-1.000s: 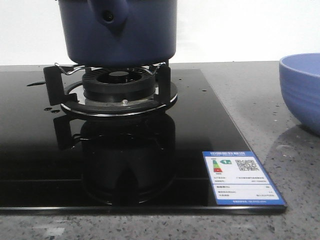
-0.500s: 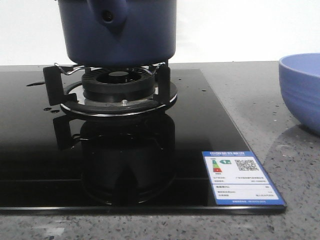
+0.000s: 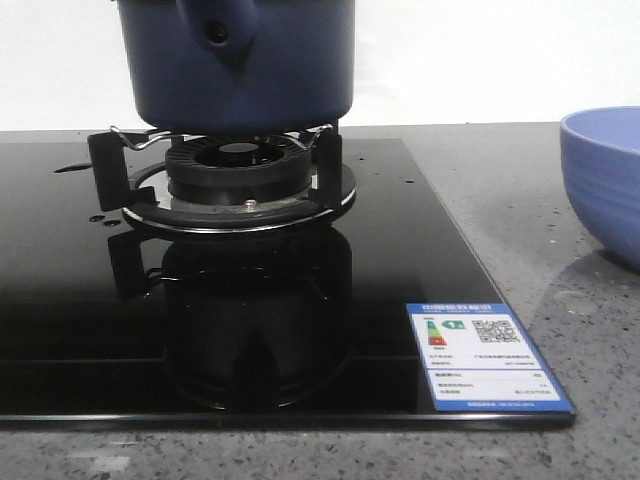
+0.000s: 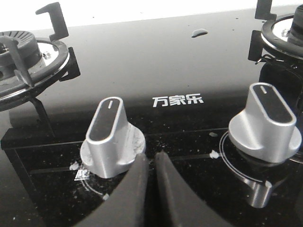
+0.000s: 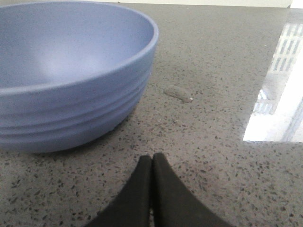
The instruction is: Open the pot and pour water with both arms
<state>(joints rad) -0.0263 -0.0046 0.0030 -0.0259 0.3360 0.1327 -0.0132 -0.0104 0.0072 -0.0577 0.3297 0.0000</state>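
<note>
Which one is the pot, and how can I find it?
Find the shiny black stove top. On its burner stand sits the pot, dark navy with straight sides and a stubby handle with a round hole. The bowl beside the stove is lighter blue and ribbed.

Dark navy pot (image 3: 240, 75) upright on burner grate (image 3: 120, 160), handle socket facing camera.

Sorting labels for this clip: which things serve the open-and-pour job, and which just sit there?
Job: pot; bowl, probably the pour target; left gripper; right gripper.
Just there: two knobs; energy label; burner.
</note>
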